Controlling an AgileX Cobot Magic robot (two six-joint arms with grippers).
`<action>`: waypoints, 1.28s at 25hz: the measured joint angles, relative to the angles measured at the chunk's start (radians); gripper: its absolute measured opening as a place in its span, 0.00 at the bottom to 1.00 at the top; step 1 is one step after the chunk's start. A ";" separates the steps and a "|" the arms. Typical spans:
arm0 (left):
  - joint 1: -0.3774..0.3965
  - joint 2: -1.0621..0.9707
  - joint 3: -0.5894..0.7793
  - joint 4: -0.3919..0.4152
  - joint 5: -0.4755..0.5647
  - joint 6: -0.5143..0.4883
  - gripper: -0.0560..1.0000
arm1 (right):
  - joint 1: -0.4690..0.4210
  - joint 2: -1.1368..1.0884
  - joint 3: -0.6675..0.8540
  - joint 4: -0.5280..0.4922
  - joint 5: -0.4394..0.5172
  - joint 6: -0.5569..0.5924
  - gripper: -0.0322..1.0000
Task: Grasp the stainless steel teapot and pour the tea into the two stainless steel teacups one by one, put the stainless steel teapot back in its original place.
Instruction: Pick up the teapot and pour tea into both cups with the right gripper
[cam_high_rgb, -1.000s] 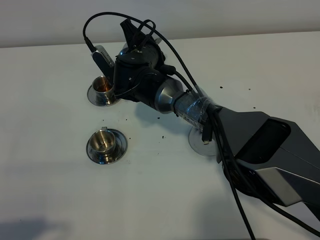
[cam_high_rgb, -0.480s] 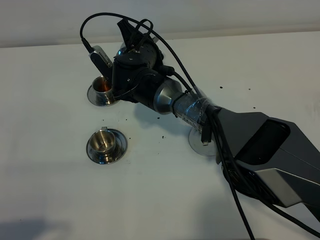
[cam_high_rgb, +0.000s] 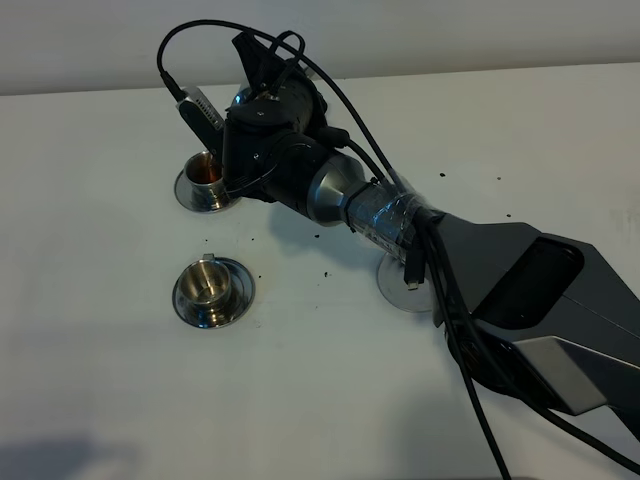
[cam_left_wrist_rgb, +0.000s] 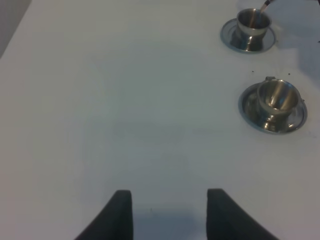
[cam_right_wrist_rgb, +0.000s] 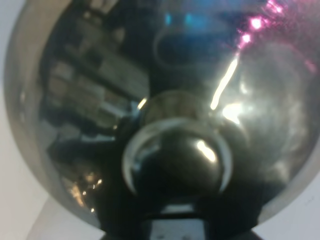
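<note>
My right gripper (cam_high_rgb: 262, 85) is over the far teacup (cam_high_rgb: 205, 171), shut on the stainless steel teapot. The teapot's domed lid and knob (cam_right_wrist_rgb: 175, 156) fill the right wrist view; in the high view the wrist hides most of the pot. In the left wrist view the thin spout tip (cam_left_wrist_rgb: 265, 4) hangs over the far teacup (cam_left_wrist_rgb: 252, 22), which holds brown tea. The near teacup (cam_high_rgb: 208, 284) stands on its saucer, also seen in the left wrist view (cam_left_wrist_rgb: 275, 97). My left gripper (cam_left_wrist_rgb: 170, 215) is open and empty, well above bare table, apart from both cups.
A round clear coaster (cam_high_rgb: 400, 288) lies on the white table (cam_high_rgb: 120, 380), partly under the right arm. Dark specks are scattered near the cups. The right arm (cam_high_rgb: 520, 300) and its cables cross the right half of the table.
The right wrist with the teapot has stayed nearly still over the far teacup. The cups and the left gripper have not moved.
</note>
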 joint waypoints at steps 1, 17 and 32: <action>0.000 0.000 0.000 0.000 0.000 0.000 0.42 | 0.000 0.000 0.000 0.000 0.000 0.000 0.21; 0.000 0.000 0.000 0.000 0.000 0.000 0.42 | 0.000 0.000 0.000 0.001 0.011 0.000 0.20; 0.000 0.000 0.000 0.000 0.000 0.000 0.42 | 0.000 0.000 0.000 0.082 0.018 -0.001 0.20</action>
